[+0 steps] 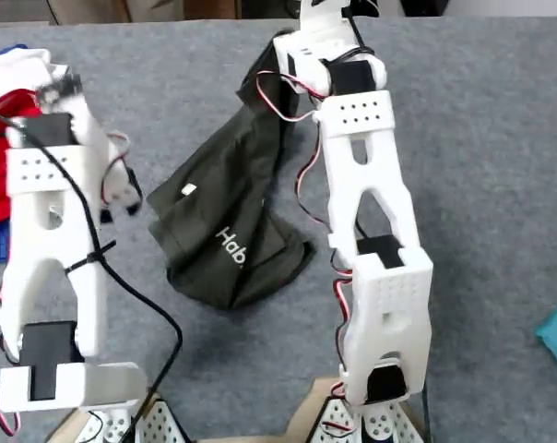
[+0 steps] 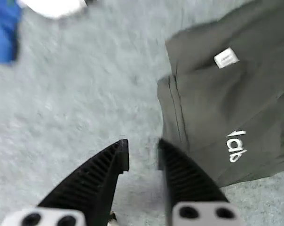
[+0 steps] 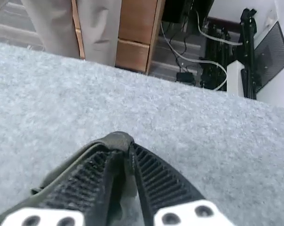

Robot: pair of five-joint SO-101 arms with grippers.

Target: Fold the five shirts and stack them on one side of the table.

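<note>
Crumpled dark shirt (image 1: 225, 226) mid-table; shirt pile (image 1: 2, 101) at edge

The shirt (image 1: 214, 208) is dark olive (white lettering (image 1: 231, 247)).

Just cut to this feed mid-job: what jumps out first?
A dark shirt lies crumpled in the middle of the table, with its far end pinched up by the right gripper. The left gripper hangs open just beside the shirt. A pile of red, white and blue shirts sits at the far left corner.
</note>
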